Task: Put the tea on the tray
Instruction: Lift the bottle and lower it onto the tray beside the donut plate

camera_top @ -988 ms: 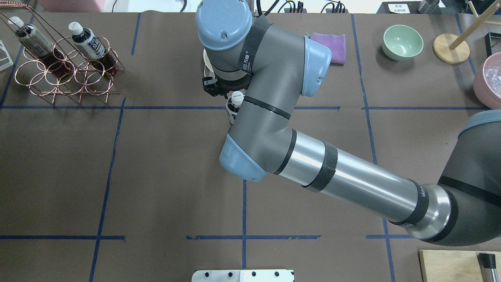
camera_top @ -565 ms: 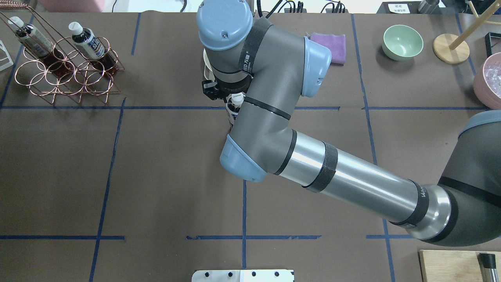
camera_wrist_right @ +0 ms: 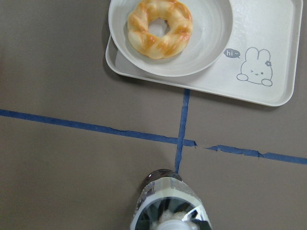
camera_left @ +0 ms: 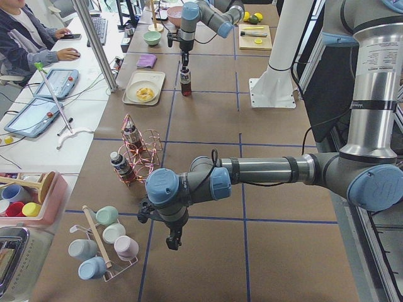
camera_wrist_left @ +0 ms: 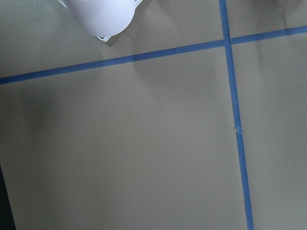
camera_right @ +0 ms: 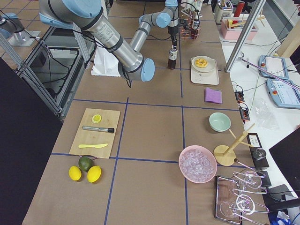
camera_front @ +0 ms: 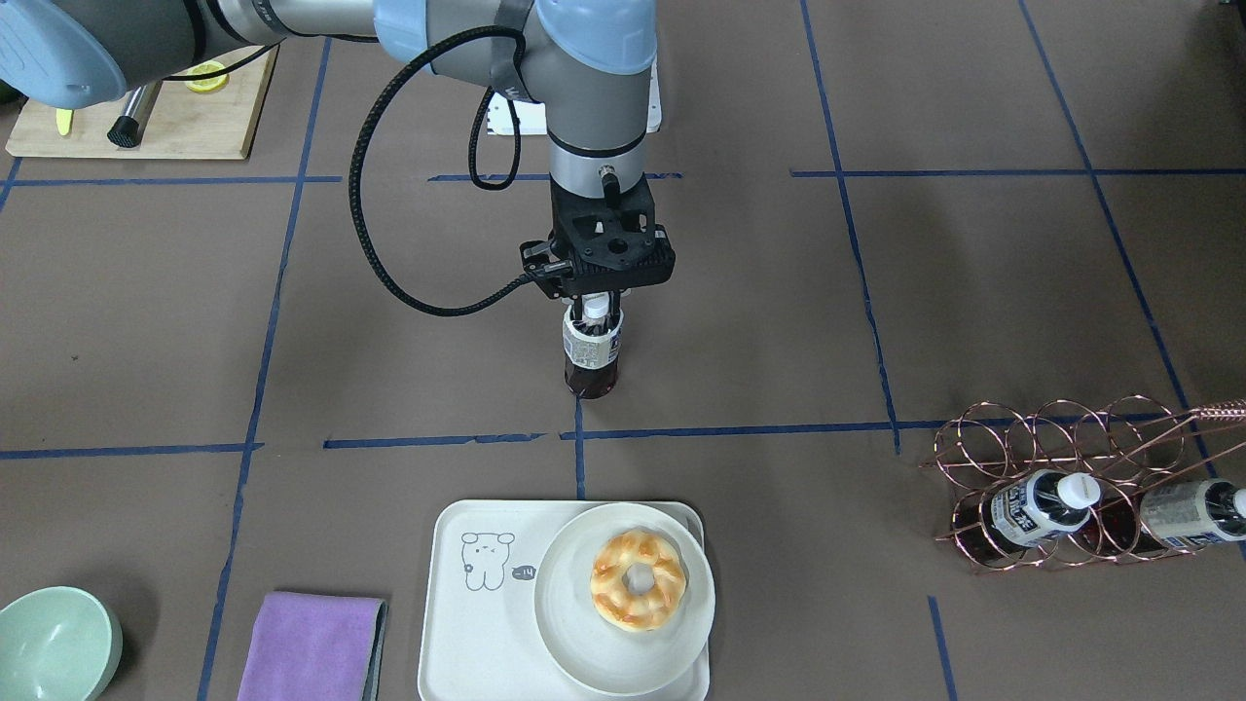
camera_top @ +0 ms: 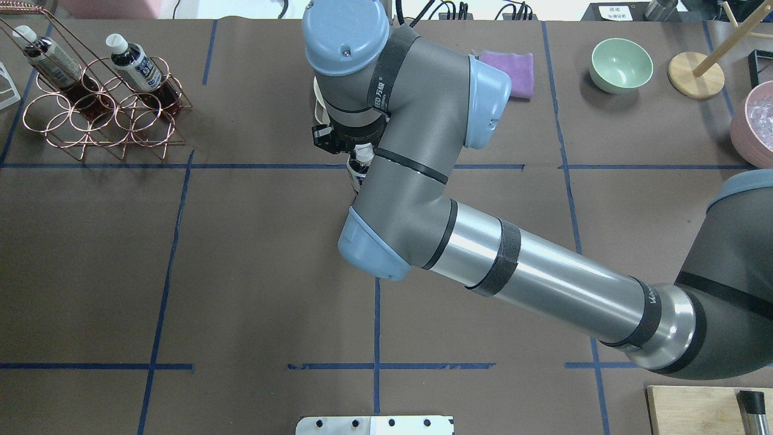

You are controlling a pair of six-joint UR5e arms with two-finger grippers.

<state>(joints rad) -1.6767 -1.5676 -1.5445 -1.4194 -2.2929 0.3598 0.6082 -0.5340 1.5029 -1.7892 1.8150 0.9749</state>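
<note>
— Where is the tea (camera_front: 591, 352) now?
— In the middle of the front-facing picture, upright, near the blue tape cross (camera_front: 578, 435) of the worktop (camera_front: 876, 292). The tray (camera_front: 467, 633) lies below it at the bottom edge, well apart. The right arm's fingers (camera_front: 582, 312) are still closing around its neck. The left arm's fingers (camera_left: 171, 242) are empty; how far open they are I cannot tell.
— What can go wrong?
— Only the tray's left part, by the bear (camera_front: 484, 560), is free; the plate (camera_front: 574, 647) fills the right part. Lowered too far right, the bottle may meet the plate's rim and tip over
</note>
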